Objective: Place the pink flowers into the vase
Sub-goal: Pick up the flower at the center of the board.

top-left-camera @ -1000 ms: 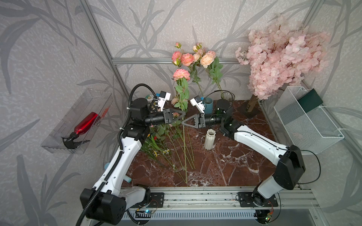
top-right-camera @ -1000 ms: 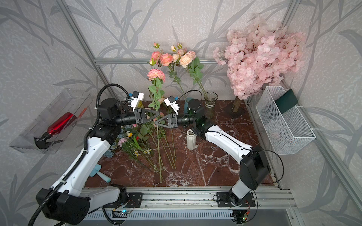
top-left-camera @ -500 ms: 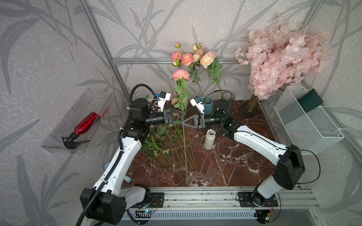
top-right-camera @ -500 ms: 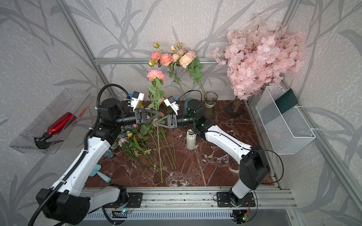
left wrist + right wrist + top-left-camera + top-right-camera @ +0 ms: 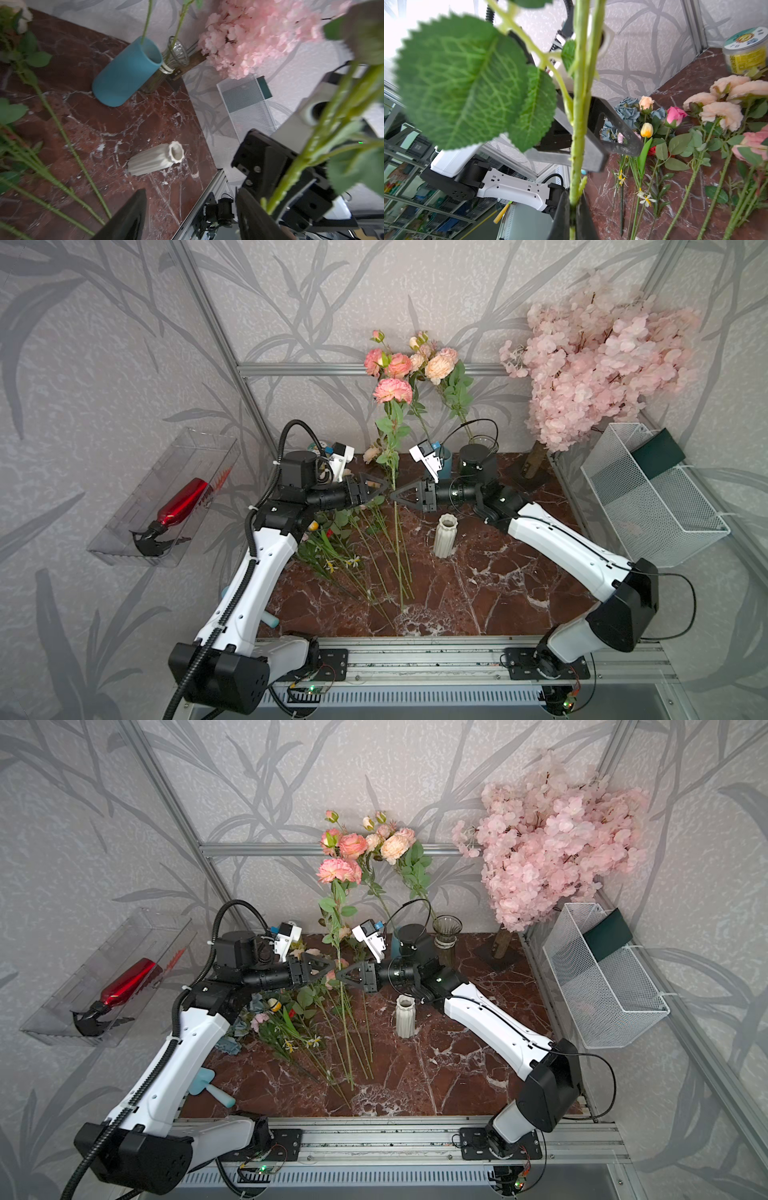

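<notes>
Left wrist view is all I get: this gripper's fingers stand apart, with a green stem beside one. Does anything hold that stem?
Observer: Yes. In the right wrist view the right gripper is shut on the pink flower stem.
Operator: Where is its bloom?
Observer: In both top views the bloom tops the upright stem, above the grip.
Operator: Any more left to place?
Observer: The right wrist view shows peach-pink sprays lying on the table.
</notes>
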You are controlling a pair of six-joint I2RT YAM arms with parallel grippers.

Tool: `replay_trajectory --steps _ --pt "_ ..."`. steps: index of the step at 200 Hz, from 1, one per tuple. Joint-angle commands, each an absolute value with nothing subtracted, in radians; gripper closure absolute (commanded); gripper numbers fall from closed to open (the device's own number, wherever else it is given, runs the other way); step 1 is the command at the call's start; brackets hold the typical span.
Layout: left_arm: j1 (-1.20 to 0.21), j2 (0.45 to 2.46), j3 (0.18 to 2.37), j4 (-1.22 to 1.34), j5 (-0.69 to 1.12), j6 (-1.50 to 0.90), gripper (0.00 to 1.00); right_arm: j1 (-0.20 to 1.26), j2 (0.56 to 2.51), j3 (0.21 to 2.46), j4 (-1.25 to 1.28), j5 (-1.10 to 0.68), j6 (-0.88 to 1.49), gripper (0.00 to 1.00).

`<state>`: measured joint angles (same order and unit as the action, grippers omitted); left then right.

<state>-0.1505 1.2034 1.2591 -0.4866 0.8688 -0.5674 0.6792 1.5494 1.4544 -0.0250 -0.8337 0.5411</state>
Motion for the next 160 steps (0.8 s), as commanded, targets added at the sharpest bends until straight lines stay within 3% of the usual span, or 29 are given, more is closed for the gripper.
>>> replay_trajectory --steps 1,31,91,160 --pt "-0.133 1.187 1.256 -0.63 0.697 -0.475 0.31 0.684 1.537 1.495 -0.064 -0.798 0.489 1.0" --pt "-0.092 1.177 1.235 -0.68 0.46 -0.459 0.31 0.704 1.537 1.54 -0.146 -0.736 0.418 1.0" --pt "-0.007 1.255 1.22 -0.733 0.242 -0.5 0.31 0.812 1.482 1.609 -0.316 -0.513 0.205 1.0" --pt "0.092 1.288 1.172 -0.685 0.363 -0.539 0.32 0.848 1.395 1.61 -0.216 -0.158 0.087 1.0"
